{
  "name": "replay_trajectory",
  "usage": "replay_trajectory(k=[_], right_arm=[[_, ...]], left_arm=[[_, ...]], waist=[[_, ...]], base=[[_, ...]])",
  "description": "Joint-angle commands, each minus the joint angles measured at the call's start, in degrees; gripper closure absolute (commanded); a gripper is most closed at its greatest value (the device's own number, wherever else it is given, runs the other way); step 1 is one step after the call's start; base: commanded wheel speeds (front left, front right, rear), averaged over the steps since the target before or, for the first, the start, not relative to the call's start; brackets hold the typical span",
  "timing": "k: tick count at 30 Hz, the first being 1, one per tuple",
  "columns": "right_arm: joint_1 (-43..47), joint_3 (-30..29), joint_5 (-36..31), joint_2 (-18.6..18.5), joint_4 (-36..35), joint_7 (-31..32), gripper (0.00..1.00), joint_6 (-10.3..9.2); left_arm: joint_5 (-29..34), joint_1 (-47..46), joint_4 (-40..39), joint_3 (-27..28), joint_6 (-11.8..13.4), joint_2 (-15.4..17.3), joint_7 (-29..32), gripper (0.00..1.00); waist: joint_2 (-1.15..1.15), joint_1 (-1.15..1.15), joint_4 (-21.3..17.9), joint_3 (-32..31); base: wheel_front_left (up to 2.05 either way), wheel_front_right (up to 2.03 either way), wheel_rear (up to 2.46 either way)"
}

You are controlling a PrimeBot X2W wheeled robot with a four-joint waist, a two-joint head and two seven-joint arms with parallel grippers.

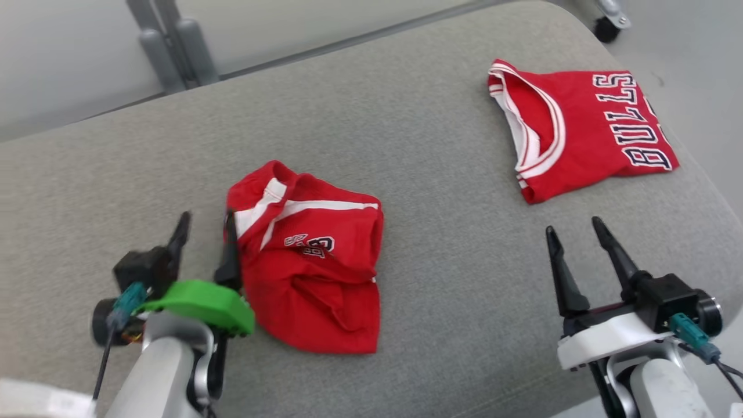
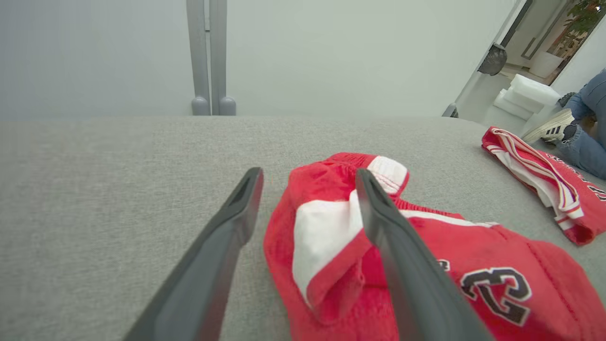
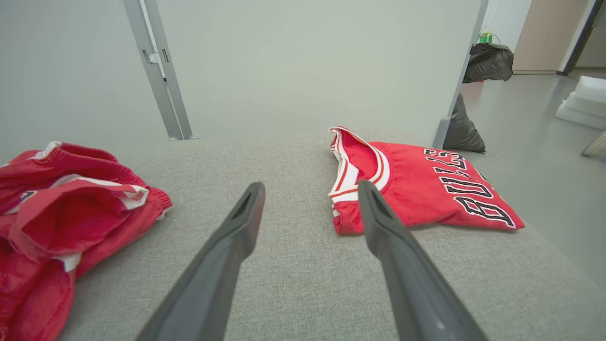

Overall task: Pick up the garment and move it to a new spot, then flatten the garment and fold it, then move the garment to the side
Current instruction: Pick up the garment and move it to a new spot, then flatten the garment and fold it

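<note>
**Stock on view, every place reckoned from the garment**

1. Grey padded surface [image 1: 406,116]. Woven cloth top with a rounded far corner. It lies under the garment and spreads wide on all sides of it.
2. Posts [image 1: 174,46]. Two, grey and upright, behind the garment and to its left, past the surface's far edge.
3. Left gripper [image 1: 208,216]. Green collar at the wrist, immediately left of the garment. The fingers are spread apart and clamp nothing. One stands against the garment's left edge and the other is over bare grey cloth. In the left wrist view, the finger on the garment's side crosses in front of its white panel.
4. Garment [image 1: 313,273]. Red with white stripes and a dark-outlined "23". It is crumpled in a loose heap and lies free on the surface, held by neither gripper.
5. Folded jersey [image 1: 580,128]. Red with white trim at the neck and lettered "BULLS". It lies flat, well apart from the garment, to its right and farther back.
6. Right gripper [image 1: 573,225]. White collar at the wrist, well right of the garment. The fingers are wide apart with nothing between them, over bare grey cloth.
7. Caster [image 1: 606,26]. Dark wheel on the floor, far right of the garment and behind it.
8. Shoe [image 2: 551,128]. White, on a person's foot below a blue-jeaned leg, off the surface beyond the folded jersey on the side away from the garment.
</note>
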Motion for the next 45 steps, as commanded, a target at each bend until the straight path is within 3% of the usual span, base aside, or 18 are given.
replay_trajectory(k=[1, 5, 9, 15, 22, 31, 40, 45], right_arm=[[0.6, -0.5, -0.5, -0.7, -0.7, -0.2, 0.0, -0.09], [0.5, -1.1, -1.3, -2.4, -2.4, -0.2, 0.0, -0.09], [1.6, -2.2, -1.8, -3.3, -2.9, -0.2, 0.0, -0.09], [4.0, -3.4, -2.3, -2.4, -3.3, -0.2, 0.0, -0.09], [7.5, -4.9, -3.6, -0.5, -1.4, -0.2, 0.0, -0.09], [9.3, -4.5, -4.1, 1.2, 0.6, -0.2, 0.0, -0.09], [7.0, -3.3, -3.5, 1.4, 0.1, -0.2, 0.0, -0.09], [4.7, -2.1, -2.9, 1.2, -0.6, -0.2, 0.0, -0.09]], left_arm=[[1.3, 2.4, -2.2, 0.5, 1.3, 1.1, -0.9, 0.0], [3.5, 10.6, -10.4, 2.9, 4.9, 3.1, -2.7, 0.0], [6.3, 17.7, -16.2, 6.3, 6.3, 2.6, -3.2, 0.0], [10.7, 26.9, -19.3, 12.6, 3.2, -1.1, -3.1, 0.0], [15.3, 31.7, -20.0, 20.4, -4.5, -5.6, -3.1, 0.0], [17.4, 33.3, -19.6, 26.0, -9.3, -7.7, -3.1, 0.0], [17.3, 29.3, -19.9, 24.1, -10.4, -7.8, -3.1, 0.0], [21.3, 20.0, -18.6, 16.2, -12.7, -6.9, -3.1, 0.0]], waist=[[0.0, 0.0, 5.6, -4.8], [0.0, 0.0, 8.3, -6.1], [0.0, 0.0, 11.1, -7.2], [0.0, 0.0, 14.5, -8.6], [0.0, 0.0, 16.7, -9.5], [0.0, 0.0, 17.4, -9.7], [0.0, 0.0, 15.6, -8.5], [0.0, 0.0, 12.7, -5.2]], base=[[0.0, 0.0, 0.0], [0.0, 0.0, 0.0], [0.0, 0.0, 0.0], [0.0, 0.0, 0.0], [0.0, 0.0, 0.0], [0.0, 0.0, 0.0], [0.0, 0.0, 0.0], [0.0, 0.0, 0.0]])
